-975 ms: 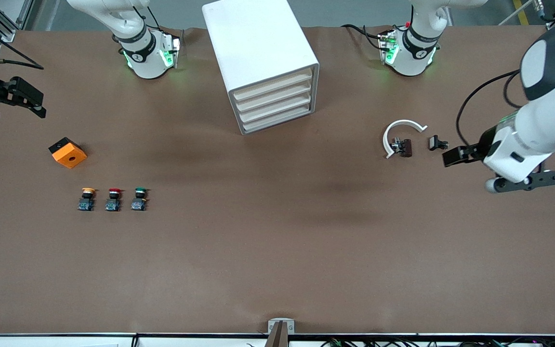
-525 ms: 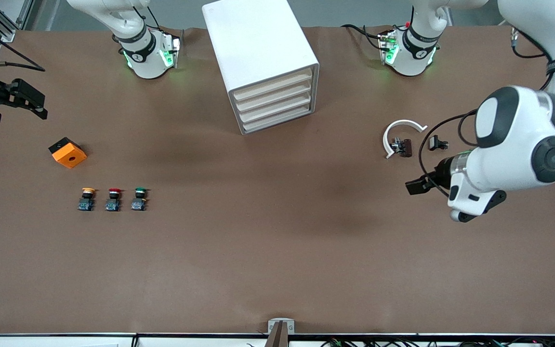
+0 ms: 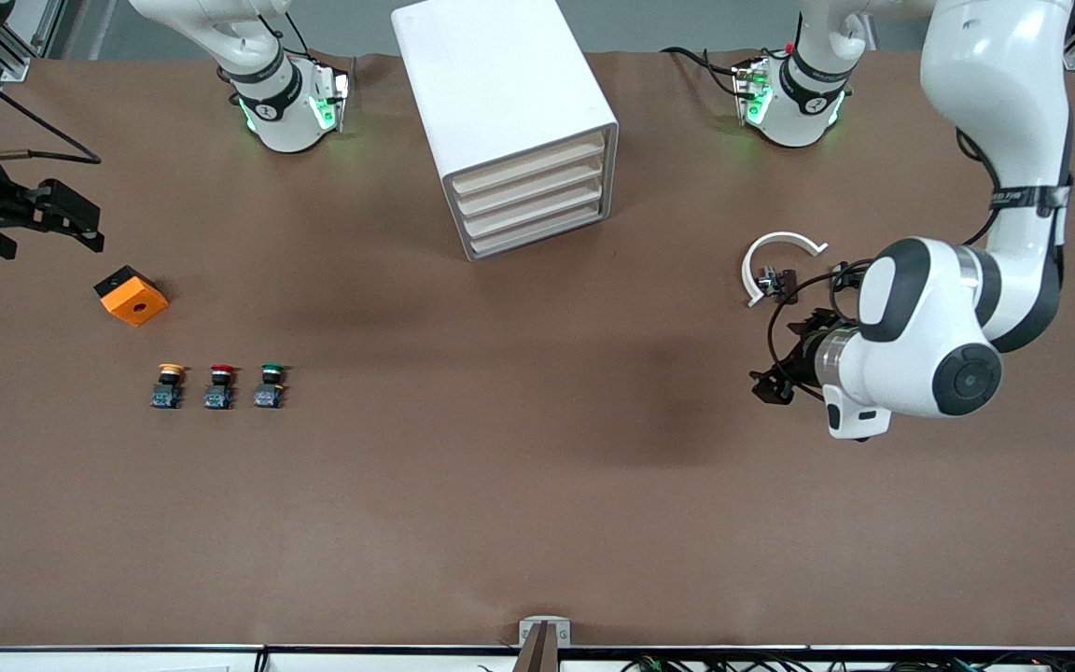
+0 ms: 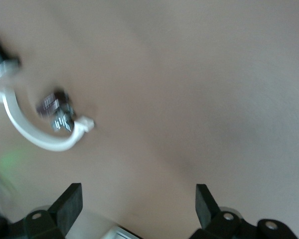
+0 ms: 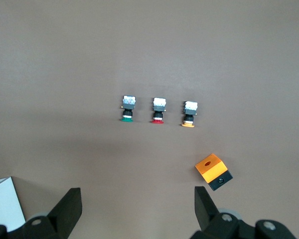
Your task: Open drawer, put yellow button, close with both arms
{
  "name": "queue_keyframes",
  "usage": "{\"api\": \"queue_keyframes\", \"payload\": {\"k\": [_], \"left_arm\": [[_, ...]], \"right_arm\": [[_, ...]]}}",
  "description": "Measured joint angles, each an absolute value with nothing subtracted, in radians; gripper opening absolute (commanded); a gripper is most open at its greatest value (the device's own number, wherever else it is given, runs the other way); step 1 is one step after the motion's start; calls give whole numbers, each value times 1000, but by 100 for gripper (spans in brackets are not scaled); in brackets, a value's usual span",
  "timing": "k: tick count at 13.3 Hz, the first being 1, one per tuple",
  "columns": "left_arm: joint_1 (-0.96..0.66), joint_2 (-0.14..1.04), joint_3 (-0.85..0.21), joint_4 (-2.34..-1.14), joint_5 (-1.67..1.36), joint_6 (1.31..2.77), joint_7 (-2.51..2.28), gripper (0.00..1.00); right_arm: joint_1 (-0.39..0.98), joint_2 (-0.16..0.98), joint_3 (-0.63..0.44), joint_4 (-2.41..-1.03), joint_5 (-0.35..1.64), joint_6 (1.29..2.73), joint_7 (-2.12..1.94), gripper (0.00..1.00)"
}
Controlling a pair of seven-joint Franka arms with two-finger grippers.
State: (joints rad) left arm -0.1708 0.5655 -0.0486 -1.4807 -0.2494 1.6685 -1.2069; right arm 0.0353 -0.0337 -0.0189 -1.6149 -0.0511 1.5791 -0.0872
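All four drawers in the white cabinet (image 3: 507, 121) are closed; the drawer (image 3: 530, 191) to be opened shows only a thin cream front strip. It looks light and should slide easily, but the strip gives little to catch, so the light cabinet may skid on the counter (image 3: 537, 485) unless something steadies it.

The yellow button (image 3: 167, 385) stands on the counter toward the right arm's end, nearer the front camera than the orange cube (image 3: 132, 296). It is the end one in a row of three, with the red button (image 3: 218, 385) just beside it and the green button (image 3: 268, 385) one place further along. It is probably very light, hard and a little slick on the round cap. The safest hold seems to be across the black body below the cap, coming straight down so the red neighbour is not knocked.

The right tool (image 3: 66, 217) hangs above the counter's edge near the orange cube, its fingers spread wide and holding nothing; its wrist view looks down on the three buttons. The left tool (image 3: 774, 381) is over bare counter at the left arm's end, near a white curved clip (image 3: 775, 257) and a small dark part (image 3: 782, 283), fingers (image 4: 69, 205) spread and empty too.
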Motion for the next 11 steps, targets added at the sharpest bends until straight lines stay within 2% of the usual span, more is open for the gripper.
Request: {"api": "queue_keyframes", "payload": {"k": [5,8,11], "left_arm": [[-185,654,-50,-1478,-450,1669,-1456,100],[-195,685,-52,-1477,-519,1664,-1593,100],[-283,686,-58,-1472,-526,1641,-1747,100]], "right_arm": [[21,16,-30,-1615,-145,1608,-87,100],[-39,63,-36,-1616,-157,1612,-103,100],[-99,138,-38,-1618,-159,1676,-180,100]]}}
